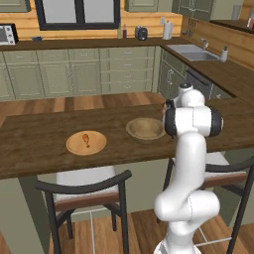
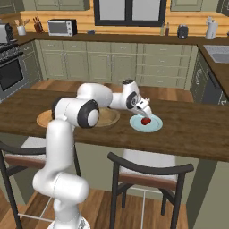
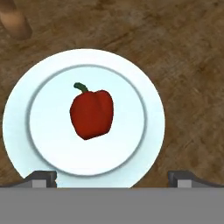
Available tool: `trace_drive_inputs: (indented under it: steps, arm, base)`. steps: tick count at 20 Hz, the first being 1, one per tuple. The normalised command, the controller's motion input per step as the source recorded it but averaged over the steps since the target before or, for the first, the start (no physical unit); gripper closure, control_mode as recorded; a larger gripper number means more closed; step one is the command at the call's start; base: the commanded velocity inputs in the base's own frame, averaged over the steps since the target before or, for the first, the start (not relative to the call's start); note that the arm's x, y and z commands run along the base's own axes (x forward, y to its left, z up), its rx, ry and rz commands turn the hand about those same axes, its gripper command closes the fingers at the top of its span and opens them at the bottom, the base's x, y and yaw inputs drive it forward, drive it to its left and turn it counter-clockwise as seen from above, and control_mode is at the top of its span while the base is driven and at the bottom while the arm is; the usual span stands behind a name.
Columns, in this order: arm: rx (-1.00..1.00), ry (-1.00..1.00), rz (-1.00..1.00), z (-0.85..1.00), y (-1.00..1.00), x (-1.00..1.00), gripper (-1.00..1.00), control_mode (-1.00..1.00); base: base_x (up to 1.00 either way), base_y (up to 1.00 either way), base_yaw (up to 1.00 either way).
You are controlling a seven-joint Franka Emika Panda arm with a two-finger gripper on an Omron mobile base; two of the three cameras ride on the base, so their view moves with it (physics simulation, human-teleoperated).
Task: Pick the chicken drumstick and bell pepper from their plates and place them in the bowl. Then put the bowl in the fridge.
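Observation:
The red bell pepper [image 3: 92, 114] with its green stem lies in the middle of a pale teal plate [image 3: 154, 131]. My gripper [image 3: 113, 179] hangs open just above it, with one fingertip on each side of the plate's near rim. From the right base view the gripper [image 2: 145, 114] points down over the bell pepper [image 2: 145, 121] on its plate [image 2: 156, 125]. The wooden bowl [image 1: 145, 130] stands to the left of it, partly behind my arm. The chicken drumstick [image 1: 86, 140] rests on the flat wooden plate [image 1: 74, 145] further left. The fridge is out of view.
All the dishes stand on a long dark wooden counter [image 1: 30, 144]. Two black chairs [image 1: 87, 191] [image 2: 147, 172] are tucked under its near edge. Green cabinets, a sink [image 1: 191, 51] and a microwave [image 2: 61, 27] line the far walls.

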Motion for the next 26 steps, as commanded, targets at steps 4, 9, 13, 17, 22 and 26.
trace_drive_inputs:
  steps: [4,9,13,17,22,26]
  arm:
    - [0.09,0.11,0.00,-0.07,-0.15,0.49,-1.00,-1.00]
    - [0.04,0.13,0.00,-0.36,-0.11,0.60,-1.00,-1.00]
    - [0.01,0.13,0.00,-0.51,0.00,0.31,-1.00,-1.00]
    - [0.01,0.07,0.00,-0.28,0.00,0.05,-1.00,-1.00]
    - [0.00,0.03,-0.01,-0.15,0.00,-0.15,-1.00,-1.00]
    - [0.00,0.01,-0.04,-0.24,0.00,-0.33,-1.00,-1.00]
  base:
    - [0.00,0.00,0.00]
    - [0.00,0.00,0.00]
    - [0.00,0.00,0.00]
    - [0.00,0.00,0.00]
    - [0.00,0.00,0.00]
    - [0.00,0.00,0.00]
